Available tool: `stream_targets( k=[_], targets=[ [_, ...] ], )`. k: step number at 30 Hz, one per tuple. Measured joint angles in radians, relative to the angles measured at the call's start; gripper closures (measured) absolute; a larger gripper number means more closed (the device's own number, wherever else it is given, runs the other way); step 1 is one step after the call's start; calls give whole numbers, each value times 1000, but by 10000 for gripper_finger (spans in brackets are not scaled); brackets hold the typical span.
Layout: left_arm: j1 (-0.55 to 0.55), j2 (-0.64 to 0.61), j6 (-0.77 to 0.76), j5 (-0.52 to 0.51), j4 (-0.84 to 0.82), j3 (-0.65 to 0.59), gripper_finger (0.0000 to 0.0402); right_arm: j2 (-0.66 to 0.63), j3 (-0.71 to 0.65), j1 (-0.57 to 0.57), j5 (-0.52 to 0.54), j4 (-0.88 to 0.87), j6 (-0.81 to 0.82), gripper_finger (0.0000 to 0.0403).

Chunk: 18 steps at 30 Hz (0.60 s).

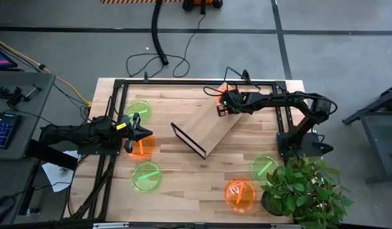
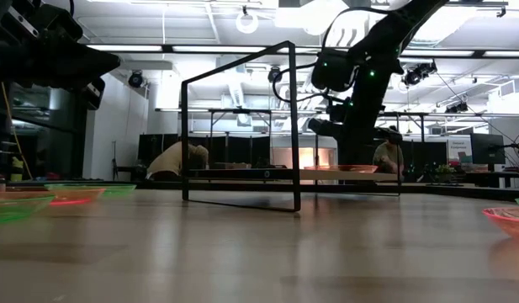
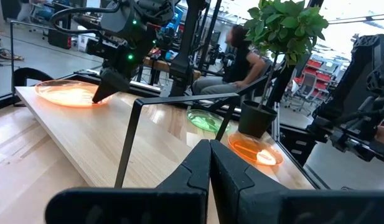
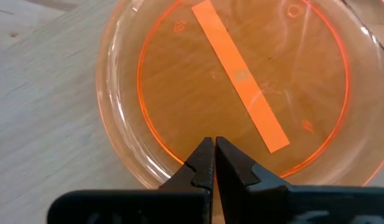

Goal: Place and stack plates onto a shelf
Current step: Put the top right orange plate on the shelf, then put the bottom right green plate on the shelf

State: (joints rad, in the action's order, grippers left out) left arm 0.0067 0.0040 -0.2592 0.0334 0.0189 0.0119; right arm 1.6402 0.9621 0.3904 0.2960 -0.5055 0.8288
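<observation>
My right claw (image 4: 213, 146) has its fingers together, tips down at the near rim of an orange plate (image 4: 241, 81); I see no rim pinched between them, so I judge I am holding nothing. That plate lies flat on the far end of the shelf (image 1: 211, 130), the plywood board set at a slant in the middle of the worktop (image 1: 196, 184). It seems to be the only plate on the board. So the step in hand looks like the end of the first placing, with five plates left to fetch. Next I should lift this claw straight up clear of the plate without dragging it, then swing out to the nearest plates on my right side. These are the green plate (image 1: 264, 166) and, beyond it by the potted plant (image 1: 304, 187), another orange plate (image 1: 239, 194). Either one calls for the fingers to part and close on a thin rim. Across the worktop my left claw (image 3: 209, 155) also has its fingers together. It hangs over the third orange plate (image 1: 142, 148), with the back green plate (image 1: 138, 109) and the front green plate (image 1: 147, 176) to either side, all on bare planks and well apart from the shelf. Stacking will need like placed squarely on like, so the orange ones should go on the first.
</observation>
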Motion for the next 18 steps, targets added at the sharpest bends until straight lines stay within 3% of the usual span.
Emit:
stream_targets(
  k=[6, 11, 18],
  targets=[
    [0, 0, 0, 0, 0, 0, 401, -47, -4, 0, -12, -40, -20, 403],
    [0, 0, 0, 0, 0, 0, 401, -214, -3, 1, -27, -129, -60, 403],
    [0, 0, 0, 0, 0, 0, 401, -372, -32, -115, -366, -334, -65, 403]
  ],
)
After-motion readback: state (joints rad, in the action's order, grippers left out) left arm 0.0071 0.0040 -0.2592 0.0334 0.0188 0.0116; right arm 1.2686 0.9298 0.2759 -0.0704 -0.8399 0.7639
